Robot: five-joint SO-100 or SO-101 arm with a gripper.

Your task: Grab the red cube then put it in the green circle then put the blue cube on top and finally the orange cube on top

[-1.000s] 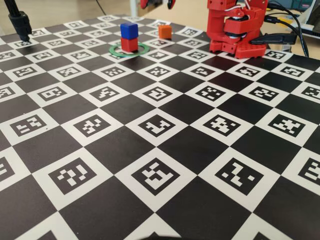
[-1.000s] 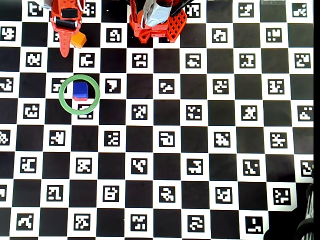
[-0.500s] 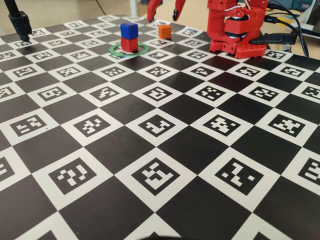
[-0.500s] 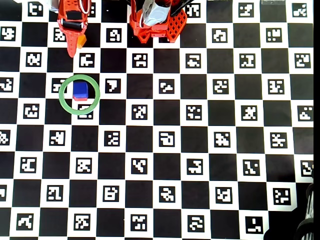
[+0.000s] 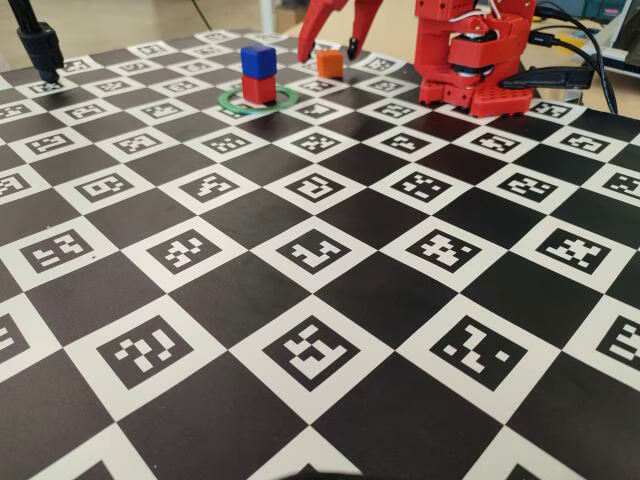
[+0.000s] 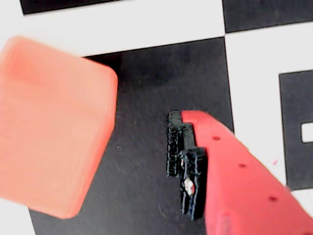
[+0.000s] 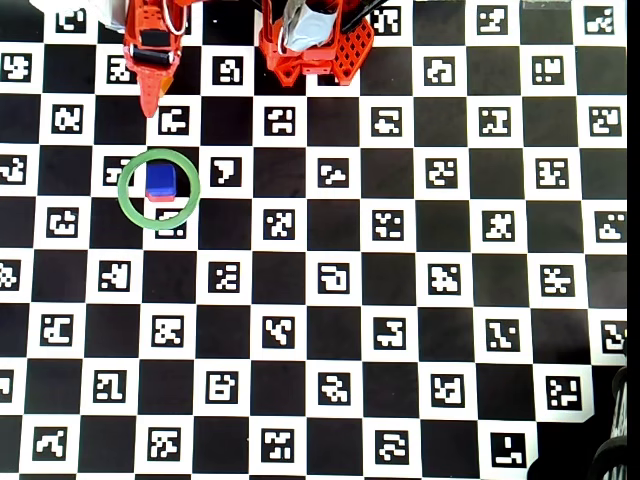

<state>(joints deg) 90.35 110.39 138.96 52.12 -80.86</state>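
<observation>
The blue cube (image 5: 258, 59) sits on top of the red cube (image 5: 259, 88) inside the green circle (image 5: 285, 98). From overhead, the blue cube (image 7: 160, 179) covers the red cube except for a sliver (image 7: 160, 198), within the green circle (image 7: 124, 188). The orange cube (image 5: 329, 65) stands on the board to the right of the stack. My gripper (image 5: 328, 54) is open, with one finger on each side of the orange cube. In the wrist view the orange cube (image 6: 54, 127) fills the left, with a gap to the one visible finger (image 6: 234, 171). Overhead, the gripper (image 7: 150, 95) hides the orange cube.
The arm's red base (image 5: 465, 60) stands at the back right with cables (image 5: 570, 70) beside it. A black stand (image 5: 40, 45) is at the back left. The checkerboard (image 5: 320, 300) stretches toward the camera. A dark object (image 7: 615, 450) sits at the overhead view's lower right.
</observation>
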